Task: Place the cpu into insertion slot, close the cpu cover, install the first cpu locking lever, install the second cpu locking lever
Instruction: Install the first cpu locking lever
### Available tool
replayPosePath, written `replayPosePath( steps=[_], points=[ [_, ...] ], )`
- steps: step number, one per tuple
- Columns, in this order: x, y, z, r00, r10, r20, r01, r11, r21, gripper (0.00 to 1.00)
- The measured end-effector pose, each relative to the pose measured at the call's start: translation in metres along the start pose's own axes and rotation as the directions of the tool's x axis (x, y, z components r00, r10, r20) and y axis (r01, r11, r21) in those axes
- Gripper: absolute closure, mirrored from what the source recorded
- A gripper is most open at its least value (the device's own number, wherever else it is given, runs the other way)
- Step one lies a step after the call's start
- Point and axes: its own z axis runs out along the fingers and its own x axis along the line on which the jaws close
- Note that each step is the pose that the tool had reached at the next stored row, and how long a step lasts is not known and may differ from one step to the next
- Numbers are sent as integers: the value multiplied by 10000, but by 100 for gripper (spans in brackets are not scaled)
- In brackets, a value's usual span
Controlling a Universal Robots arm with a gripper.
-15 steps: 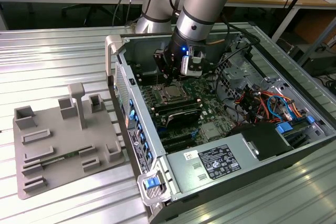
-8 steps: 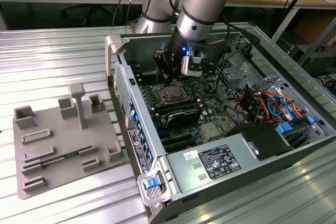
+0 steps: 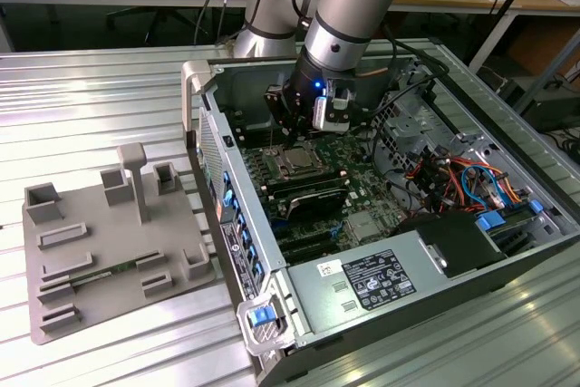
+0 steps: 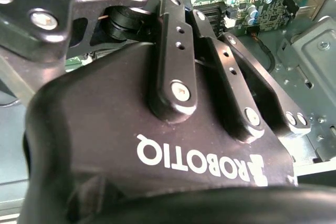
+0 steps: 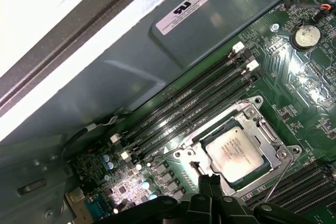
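Observation:
The cpu [image 5: 237,150] lies flat in the insertion slot [image 5: 252,103], its silver face showing through the window of the cpu cover [image 5: 223,125], which is down around it. A thin wire locking lever [image 5: 278,179] stands out at an angle beside the socket. My gripper [image 5: 210,182] hovers at the socket's edge, fingers pressed together, with nothing visible between them. In the exterior view the gripper [image 3: 292,133] hangs just above the cpu [image 3: 295,164] inside the open computer case. The second wrist view has the black fingers [image 4: 176,51] close up.
Long black memory slots [image 5: 199,98] run beside the socket, with a coin battery [image 5: 306,35] further off. The power supply [image 3: 362,283] and coloured cables [image 3: 453,174] crowd the case. A grey fixture plate [image 3: 109,242] sits at the exterior view's left.

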Motion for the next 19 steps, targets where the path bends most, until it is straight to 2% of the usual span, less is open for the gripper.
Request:
replayPosePath(
  steps=[19],
  points=[
    [0,0,0,9998,-211,-47,211,9998,-43,89]
  ],
)
